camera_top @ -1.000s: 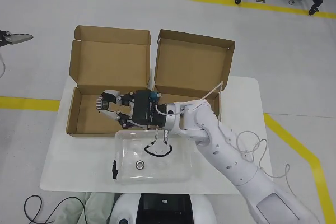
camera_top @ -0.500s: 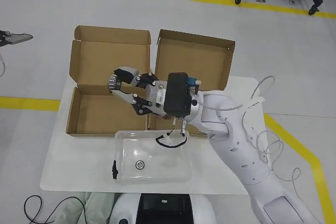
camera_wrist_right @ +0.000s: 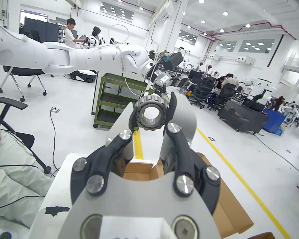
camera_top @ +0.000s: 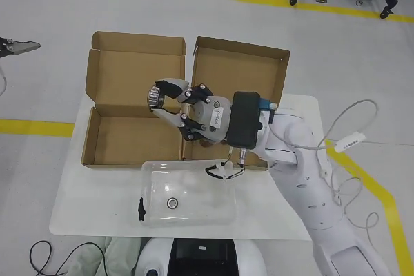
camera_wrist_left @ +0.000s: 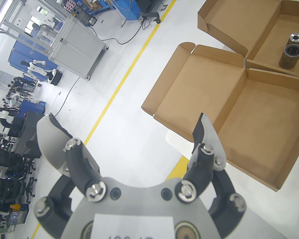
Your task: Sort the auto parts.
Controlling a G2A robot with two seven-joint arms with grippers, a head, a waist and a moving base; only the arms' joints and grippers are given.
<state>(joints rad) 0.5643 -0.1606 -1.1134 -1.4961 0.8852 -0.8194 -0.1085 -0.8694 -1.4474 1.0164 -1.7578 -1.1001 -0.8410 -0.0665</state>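
The right arm (camera_top: 300, 159) has swung rightward, jaws clamped on the outer rim of a ridged steel bearing ring (camera_wrist_right: 151, 99); heavy, rigid, slippery, I'd judge.

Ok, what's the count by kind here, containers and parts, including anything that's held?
boxes: 2
bin: 1
bearing: 1
sleeves: 2
ring: 1
black piece: 1
Total: 8
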